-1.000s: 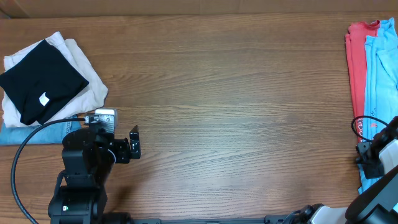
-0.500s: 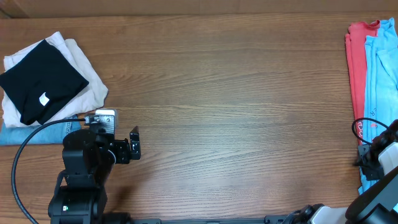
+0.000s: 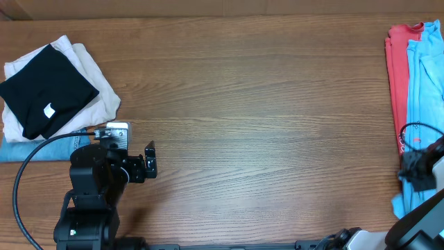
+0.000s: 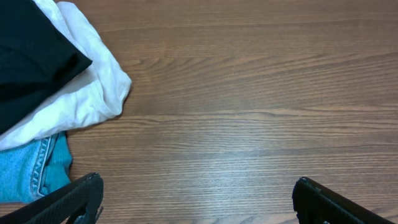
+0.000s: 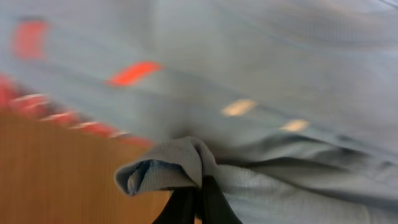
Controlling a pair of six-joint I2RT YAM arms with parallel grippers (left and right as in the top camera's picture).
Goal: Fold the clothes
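Two T-shirts lay flat at the far right edge of the table [image 3: 257, 104], the light blue shirt [image 3: 427, 97] overlapping the coral-red shirt [image 3: 395, 76]. The right gripper [image 3: 415, 173] sat at the blue shirt's near hem, jaws pinched tight on a bunched fold of it, probably to drag it to the bare middle for folding. The left gripper [image 3: 148, 161] hung idle, jaws wide and holding nothing, near a stacked pile: black garment [image 3: 45, 90], cream cloth [image 3: 100, 80], denim [image 3: 41, 148]. Only the right wrist view, blurred, showed the pinched fold. Only the overhead view showed how both shirts lay.
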